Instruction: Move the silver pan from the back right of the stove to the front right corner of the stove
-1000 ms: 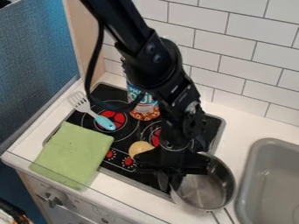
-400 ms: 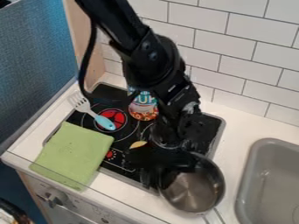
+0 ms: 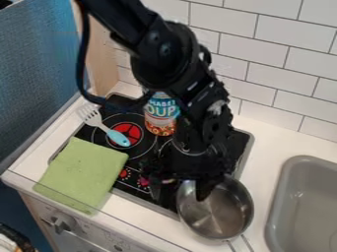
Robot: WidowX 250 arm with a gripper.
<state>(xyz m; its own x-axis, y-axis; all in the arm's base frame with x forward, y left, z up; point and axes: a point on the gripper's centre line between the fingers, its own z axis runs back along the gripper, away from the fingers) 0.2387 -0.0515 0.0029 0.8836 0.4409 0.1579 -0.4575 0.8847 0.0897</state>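
The black gripper hangs over the front right part of the stove, its fingers open and spread apart. One finger is left of the metal pot, and the other reaches over the pot's inside near its back left rim. The pot sits upright across the stove's front right edge and the counter, its handle toward the front. A soup can stands at the back of the stove, left of the arm. The yellow object is hidden behind the gripper.
A green cloth covers the stove's front left corner. Behind it lies a slotted spatula with a light blue handle. The grey sink is at the right; a tiled wall rises behind.
The pot has shifted left from its earliest position. The gripper moved slightly left and its fingers now stand apart. The arm's upper part also swung left, uncovering more of the can; the yellow object became hidden.
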